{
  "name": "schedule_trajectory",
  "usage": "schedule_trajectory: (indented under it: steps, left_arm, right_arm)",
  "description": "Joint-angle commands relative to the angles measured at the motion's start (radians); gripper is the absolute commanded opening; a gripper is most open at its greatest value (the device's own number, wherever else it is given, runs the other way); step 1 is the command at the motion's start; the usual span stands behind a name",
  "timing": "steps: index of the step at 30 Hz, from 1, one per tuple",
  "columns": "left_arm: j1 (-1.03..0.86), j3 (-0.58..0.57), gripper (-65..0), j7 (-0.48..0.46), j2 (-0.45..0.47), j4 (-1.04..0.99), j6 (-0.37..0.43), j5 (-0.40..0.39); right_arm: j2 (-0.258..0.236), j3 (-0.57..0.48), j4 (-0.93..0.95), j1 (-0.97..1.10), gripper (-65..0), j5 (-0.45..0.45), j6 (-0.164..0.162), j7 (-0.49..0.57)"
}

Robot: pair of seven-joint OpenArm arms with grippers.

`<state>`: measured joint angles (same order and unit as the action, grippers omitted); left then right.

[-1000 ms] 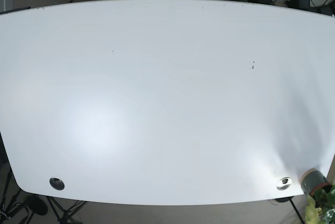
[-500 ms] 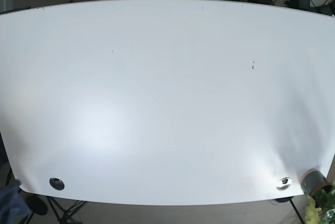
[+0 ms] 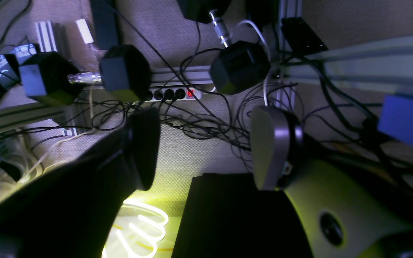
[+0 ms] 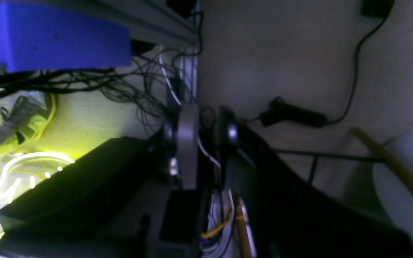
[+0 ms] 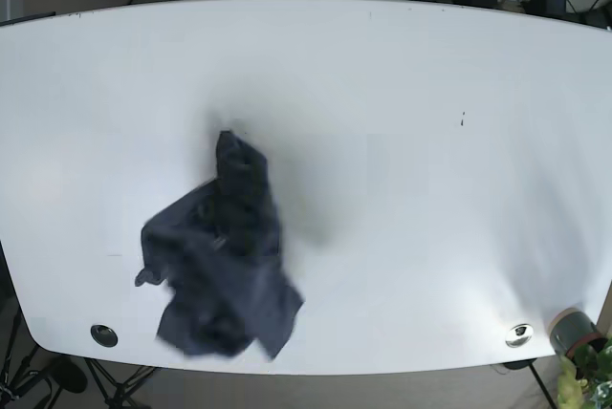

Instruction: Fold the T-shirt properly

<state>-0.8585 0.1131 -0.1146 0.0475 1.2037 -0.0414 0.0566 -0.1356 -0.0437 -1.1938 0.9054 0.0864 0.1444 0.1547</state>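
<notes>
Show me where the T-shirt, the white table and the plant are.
T-shirt point(image 5: 222, 266), base view, middle of the crumpled dark cloth.
White table point(image 5: 430, 199), base view, bare top.
Plant point(image 5: 588, 376), base view, green leaves.

Base looks down on table point(image 5: 402, 189); wrists face cabled floor.

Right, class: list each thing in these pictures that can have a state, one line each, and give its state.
Dark blue cloth T-shirt: crumpled in a heap, unfolded, blurred.
White table: T-shirt on its front-left part.
Left gripper: open, empty.
Right gripper: jaws close together; shut or not unclear.
Power strip: red switch lit.
</notes>
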Motion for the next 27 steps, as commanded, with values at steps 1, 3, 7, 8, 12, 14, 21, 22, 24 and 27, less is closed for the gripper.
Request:
schedule_trajectory:
  steps: [1,3,7,8,12,14,21,22,24,27]
  left_arm:
    - [-0.034,0.004,-28.2,-0.013,0.004,0.051,0.004,-0.001]
    - [-0.051,0.004,-28.2,-0.013,0.004,0.086,0.004,-0.001]
    - [-0.081,0.004,-28.2,-0.013,0.004,0.147,0.004,-0.001]
    - [-0.087,0.004,-28.2,-0.013,0.004,0.161,0.004,-0.001]
    - [-0.103,0.006,-28.2,-0.013,0.004,0.202,0.004,-0.001]
    - [-0.106,0.007,-28.2,-0.013,0.004,0.216,0.004,-0.001]
    - [-0.135,0.007,-28.2,-0.012,0.004,0.285,0.004,-0.002]
    - [-0.147,0.007,-28.2,-0.012,0.004,0.308,0.004,-0.002]
    - [-0.179,0.007,-28.2,0.008,0.004,0.359,0.004,-0.002]
    - [-0.206,0.007,-28.2,0.077,0.004,0.443,0.004,-0.002]
  right_arm:
    - [0.0,0.001,-0.042,0.042,-55.5,0.006,0.004,0.012]
    - [0.0,0.015,-0.067,0.06,-55.5,0.006,0.004,0.01]
    - [0.0,0.044,-0.113,0.099,-55.5,0.006,0.007,0.01]
    - [0.0,0.044,-0.123,0.106,-55.5,0.006,0.007,0.01]
    - [0.0,0.046,-0.176,0.142,-55.5,0.006,0.007,0.01]
    - [0.0,0.046,-0.197,0.154,-55.5,0.006,0.007,0.01]
    - [0.0,0.048,-0.297,0.231,-55.5,0.006,0.004,0.01]
    - [0.0,0.048,-0.315,0.245,-55.5,0.006,0.004,0.01]
    - [0.0,0.048,-0.361,0.277,-55.5,0.006,0.002,0.01]
    - [0.0,0.048,-0.427,0.321,-55.5,0.008,0.002,0.01]
